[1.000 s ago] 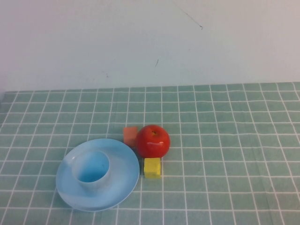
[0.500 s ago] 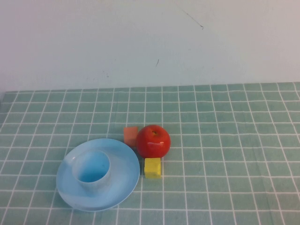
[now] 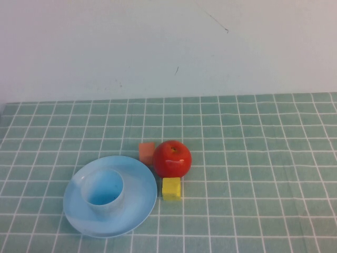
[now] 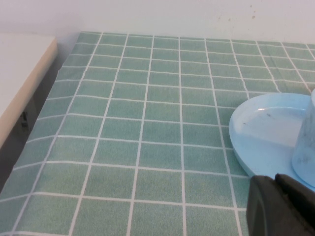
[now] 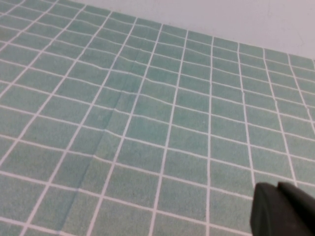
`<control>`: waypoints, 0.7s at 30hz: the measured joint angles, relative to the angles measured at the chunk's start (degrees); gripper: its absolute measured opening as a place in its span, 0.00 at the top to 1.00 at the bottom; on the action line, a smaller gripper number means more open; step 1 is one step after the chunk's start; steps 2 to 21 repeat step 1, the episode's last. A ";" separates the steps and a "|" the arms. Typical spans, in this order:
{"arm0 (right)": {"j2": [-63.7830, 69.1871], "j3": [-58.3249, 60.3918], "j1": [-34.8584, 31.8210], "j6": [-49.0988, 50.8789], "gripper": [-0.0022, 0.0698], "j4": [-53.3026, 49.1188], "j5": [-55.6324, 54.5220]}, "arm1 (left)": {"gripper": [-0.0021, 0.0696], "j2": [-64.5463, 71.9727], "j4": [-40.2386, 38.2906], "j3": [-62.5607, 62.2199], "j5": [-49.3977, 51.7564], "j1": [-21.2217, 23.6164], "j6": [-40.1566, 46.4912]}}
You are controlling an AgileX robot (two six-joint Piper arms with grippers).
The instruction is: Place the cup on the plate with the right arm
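Note:
The light blue cup (image 3: 103,191) stands upright on the round light blue plate (image 3: 138,203) near the table's front left. In the left wrist view the plate (image 4: 261,132) and an edge of the cup (image 4: 306,142) show just beyond my left gripper (image 4: 276,183), whose black fingers are pressed together with nothing between them. My right gripper (image 5: 278,191) hangs over bare checked cloth, shut and holding nothing, with neither cup nor plate in its view. Neither arm shows in the high view.
A red apple (image 3: 172,158) sits just right of the plate, with an orange block (image 3: 146,152) behind it on the left and a yellow block (image 3: 171,187) in front. The green checked cloth (image 3: 263,174) ends at a white wall. A pale ledge (image 4: 19,73) flanks the table's side.

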 joint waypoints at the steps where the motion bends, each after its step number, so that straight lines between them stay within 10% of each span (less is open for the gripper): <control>1: 0.00 0.00 0.00 0.00 0.97 0.00 0.00 | 0.97 0.00 0.00 0.00 0.00 0.00 -0.11; 21: 0.00 0.00 0.00 0.00 0.97 0.00 0.00 | 0.97 0.00 0.00 0.00 0.00 0.00 -0.11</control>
